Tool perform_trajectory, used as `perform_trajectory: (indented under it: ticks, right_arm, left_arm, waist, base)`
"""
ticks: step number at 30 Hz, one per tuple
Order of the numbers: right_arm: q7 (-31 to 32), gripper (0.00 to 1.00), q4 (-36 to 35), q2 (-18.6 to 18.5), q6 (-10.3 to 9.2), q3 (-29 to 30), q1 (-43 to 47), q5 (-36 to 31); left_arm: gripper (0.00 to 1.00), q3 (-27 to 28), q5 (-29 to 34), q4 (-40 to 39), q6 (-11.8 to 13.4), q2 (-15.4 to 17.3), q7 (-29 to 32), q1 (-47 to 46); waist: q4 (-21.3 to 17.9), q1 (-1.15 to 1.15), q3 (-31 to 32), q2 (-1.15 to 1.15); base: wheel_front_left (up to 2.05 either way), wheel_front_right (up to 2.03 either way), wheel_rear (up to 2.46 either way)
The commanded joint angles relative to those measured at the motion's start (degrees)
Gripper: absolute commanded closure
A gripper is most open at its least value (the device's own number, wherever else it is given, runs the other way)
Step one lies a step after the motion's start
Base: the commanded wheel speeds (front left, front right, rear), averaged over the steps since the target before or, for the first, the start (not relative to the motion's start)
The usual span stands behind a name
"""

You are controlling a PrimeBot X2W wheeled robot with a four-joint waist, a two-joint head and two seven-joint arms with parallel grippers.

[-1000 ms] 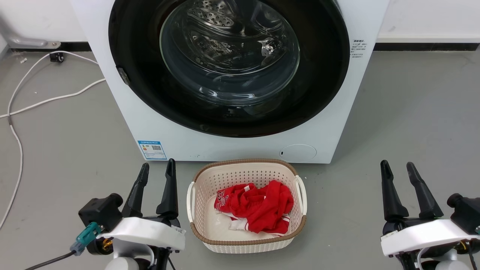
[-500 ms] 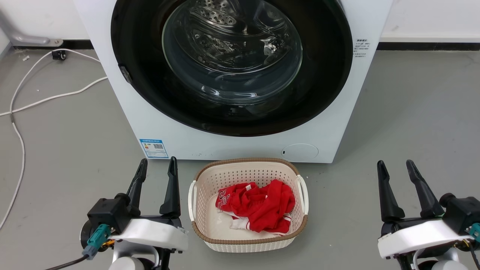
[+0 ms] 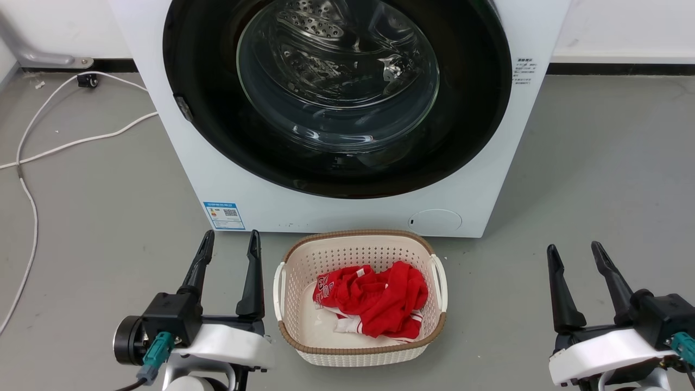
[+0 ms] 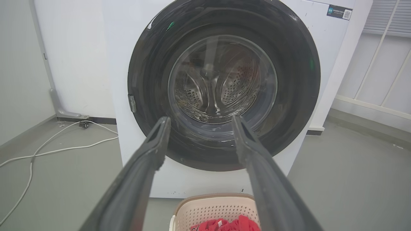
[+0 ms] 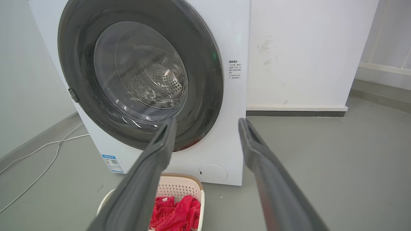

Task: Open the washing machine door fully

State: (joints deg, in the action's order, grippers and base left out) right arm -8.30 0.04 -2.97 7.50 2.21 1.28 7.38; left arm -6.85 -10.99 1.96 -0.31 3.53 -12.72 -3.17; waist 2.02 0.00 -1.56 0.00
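Sinking slightly at lower right, the right gripper (image 3: 574, 247) gapes empty, like the left gripper (image 3: 231, 234). The round glossy black washing machine door (image 3: 472, 108) stays shut, untouched.

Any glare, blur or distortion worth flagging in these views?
Head view: sharp, with reflections streaking the washing machine door. Left wrist view: straight edges bow; fingers of the left gripper look soft. Right wrist view: door washed-out grey; right gripper fingers blurred.
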Motion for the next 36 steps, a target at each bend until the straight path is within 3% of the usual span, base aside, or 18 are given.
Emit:
perform_trajectory:
  ticks: [1, 22, 36]
  right_arm:
    - [-0.4, 0.0, -0.53, 0.11, -0.01, -0.08, -0.07, -1.21]
    - [-1.96, 0.0, 0.42, 0.17, -0.02, -0.64, 1.63, -5.6]
    - [-2.57, 0.0, 1.47, 0.17, -0.02, -0.11, 1.51, -3.21]
  left_arm:
    - [0.0, -0.12, 1.24, -0.32, 0.3, 0.32, -0.46, 0.34]
    - [0.0, -0.85, 9.3, 0.45, 0.83, 0.04, -2.63, 1.17]
    - [0.0, 0.16, 8.05, 1.33, 0.64, -0.26, -2.5, 1.47]
  waist:
    - [-0.02, 0.0, 0.01, 0.0]
    - [0.11, 0.0, 0.39, 0.0]
    - [-0.23, 0.0, 0.57, 0.0]
  base:
    - [0.0, 0.0, 0.0]
    - [0.0, 0.0, 0.0]
    - [0.0, 0.0, 0.0]
